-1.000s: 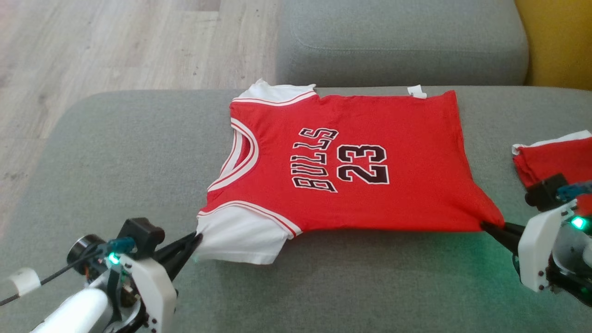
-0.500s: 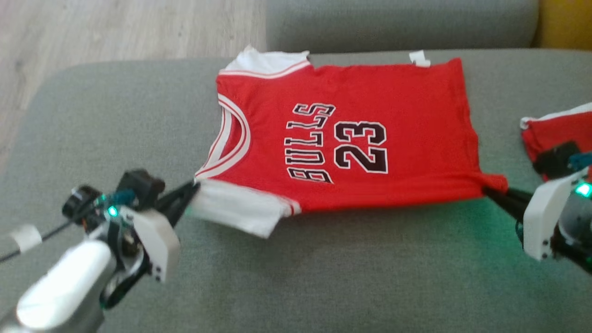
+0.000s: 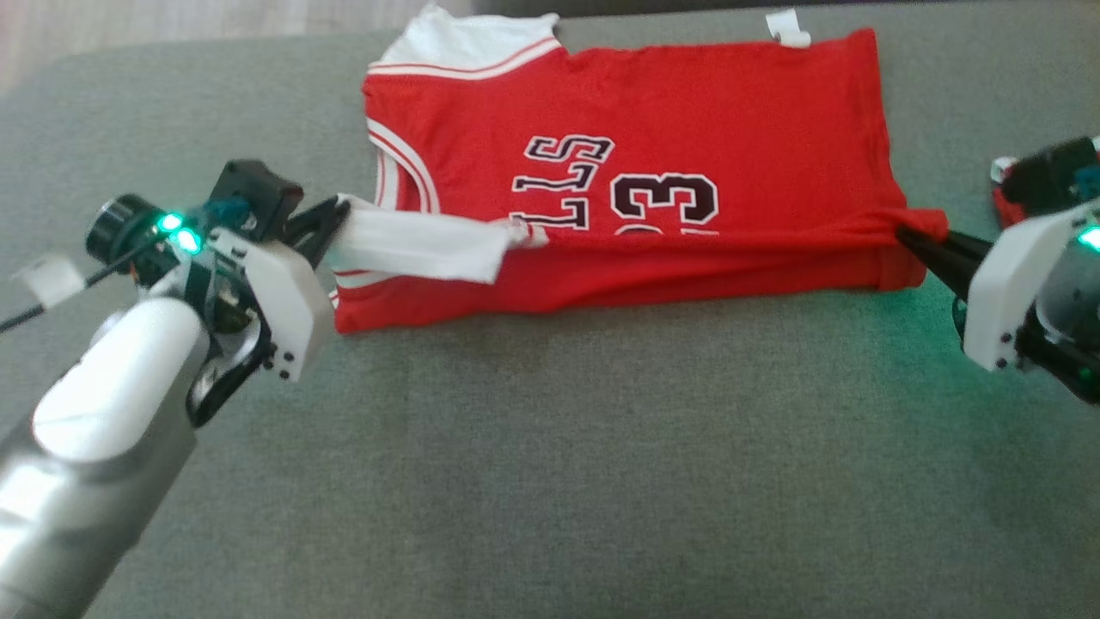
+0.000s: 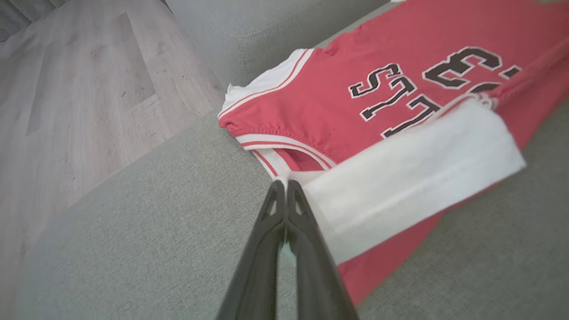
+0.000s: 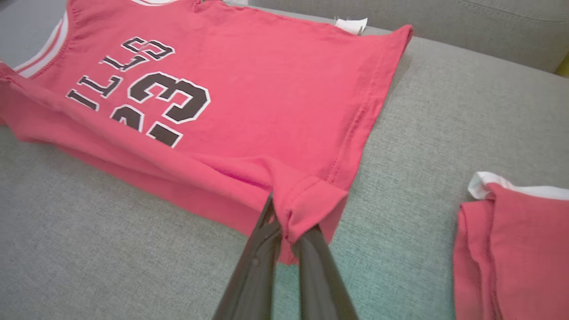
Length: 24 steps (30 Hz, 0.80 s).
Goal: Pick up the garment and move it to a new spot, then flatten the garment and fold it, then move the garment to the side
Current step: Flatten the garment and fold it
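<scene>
Left gripper point(image 3: 339, 211): we see fingers pressed flat together, pinching white sleeve of shirt point(image 3: 670, 103). Pale forearm point(image 3: 94, 413) rises from lower left, wrist light green. Right gripper point(image 3: 902, 230): we see fingers closed on shirt's hem corner, pointing left. White wrist housing point(image 3: 1010, 284) at right edge, light green.

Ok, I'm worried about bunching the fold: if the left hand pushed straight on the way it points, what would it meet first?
The jersey itself: the left hand, shut on its white sleeve, points at the striped neckline just ahead, though the height gap is unclear.
</scene>
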Tool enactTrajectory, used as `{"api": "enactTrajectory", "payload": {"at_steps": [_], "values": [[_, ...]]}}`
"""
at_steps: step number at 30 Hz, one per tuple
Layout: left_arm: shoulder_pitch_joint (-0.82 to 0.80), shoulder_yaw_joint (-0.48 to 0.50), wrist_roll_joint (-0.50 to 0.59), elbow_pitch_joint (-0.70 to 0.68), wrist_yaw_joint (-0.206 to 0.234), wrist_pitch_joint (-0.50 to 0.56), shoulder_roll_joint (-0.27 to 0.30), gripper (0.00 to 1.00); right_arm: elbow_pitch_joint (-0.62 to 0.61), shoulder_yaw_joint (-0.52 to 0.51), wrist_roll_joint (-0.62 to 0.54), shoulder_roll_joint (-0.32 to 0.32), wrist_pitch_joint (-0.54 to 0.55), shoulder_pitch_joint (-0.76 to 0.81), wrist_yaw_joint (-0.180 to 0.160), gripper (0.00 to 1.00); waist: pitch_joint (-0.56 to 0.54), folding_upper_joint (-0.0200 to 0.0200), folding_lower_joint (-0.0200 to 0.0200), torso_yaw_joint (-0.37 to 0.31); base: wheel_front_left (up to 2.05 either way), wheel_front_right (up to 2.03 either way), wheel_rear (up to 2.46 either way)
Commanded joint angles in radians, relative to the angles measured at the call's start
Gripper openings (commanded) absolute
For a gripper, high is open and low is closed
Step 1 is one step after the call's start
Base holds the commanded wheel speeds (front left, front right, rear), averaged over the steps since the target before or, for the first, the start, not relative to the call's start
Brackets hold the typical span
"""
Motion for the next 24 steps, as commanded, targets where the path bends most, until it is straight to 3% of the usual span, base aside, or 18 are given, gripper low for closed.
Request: {"api": "enactTrajectory", "payload": {"at_steps": [1,6,7,8,16,21,24], "values": [[-0.080,0.027,0.019,0.011,0.001,0.007,0.027,0.00,0.004,-0.001,-0.010,-0.007,0.002,-0.021,-0.001,0.00,0.023,0.0000,-0.0002,-0.015,0.00,0.00,0.00],[-0.164,-0.002,0.061,0.114,0.005,0.007,-0.016,0.00,0.052,0.009,-0.021,0.020,-0.002,-0.082,-0.001,0.00,0.067,0.0000,-0.0002,-0.026,0.00,0.00,0.00],[-0.180,-0.001,0.071,0.134,0.017,-0.006,-0.026,0.00,0.067,0.007,-0.032,0.026,-0.021,-0.096,-0.001,0.45,0.072,0.0000,-0.0002,-0.027,0.00,0.00,0.00],[-0.194,0.008,0.076,0.155,0.039,-0.026,-0.040,0.99,0.087,0.002,-0.039,0.035,-0.039,-0.108,-0.001,1.00,0.077,0.0000,-0.0002,-0.029,0.00,0.00,0.00],[-0.259,0.088,0.097,0.276,0.193,-0.302,-0.143,1.00,0.240,-0.102,-0.064,0.136,-0.335,-0.155,-0.001,1.00,0.069,0.0000,-0.0002,-0.033,0.00,0.00,0.00],[-0.223,0.148,0.064,0.281,0.241,-0.525,-0.208,1.00,0.293,-0.220,-0.065,0.203,-0.484,-0.138,-0.001,1.00,0.020,0.0000,-0.0002,-0.033,0.00,0.00,0.00],[-0.173,0.184,0.050,0.241,0.257,-0.573,-0.236,1.00,0.255,-0.385,-0.128,0.238,-0.492,-0.114,-0.001,1.00,-0.010,0.0000,-0.0002,-0.034,0.00,0.00,0.00]]}}
